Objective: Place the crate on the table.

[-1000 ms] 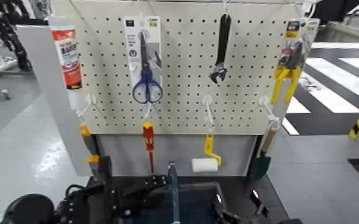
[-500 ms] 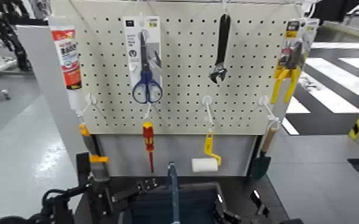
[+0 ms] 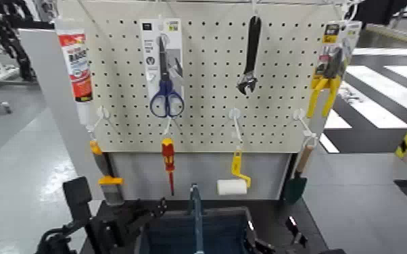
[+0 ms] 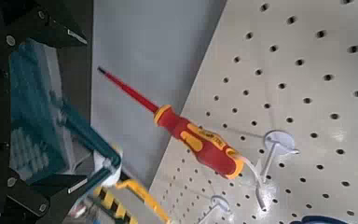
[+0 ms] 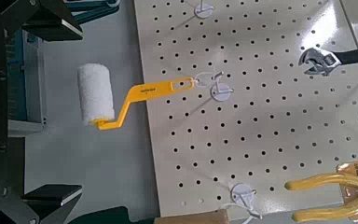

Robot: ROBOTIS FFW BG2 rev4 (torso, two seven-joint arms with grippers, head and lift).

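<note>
Blue-grey crate (image 3: 196, 233) sits low on the black worktop (image 3: 274, 216) under the pegboard (image 3: 206, 74), so placing seems nearly done. Left hand (image 3: 122, 226) and right hand (image 3: 264, 244) flank it; both are wide open. Withdrawing remains.

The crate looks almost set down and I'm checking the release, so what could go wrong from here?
1. The crate sits close below the red screwdriver and paint roller hanging on the pegboard; lifting either arm carelessly could knock them off.
2. The left gripper is beside the crate's wall, and pulling away may drag the crate across the table.
</note>
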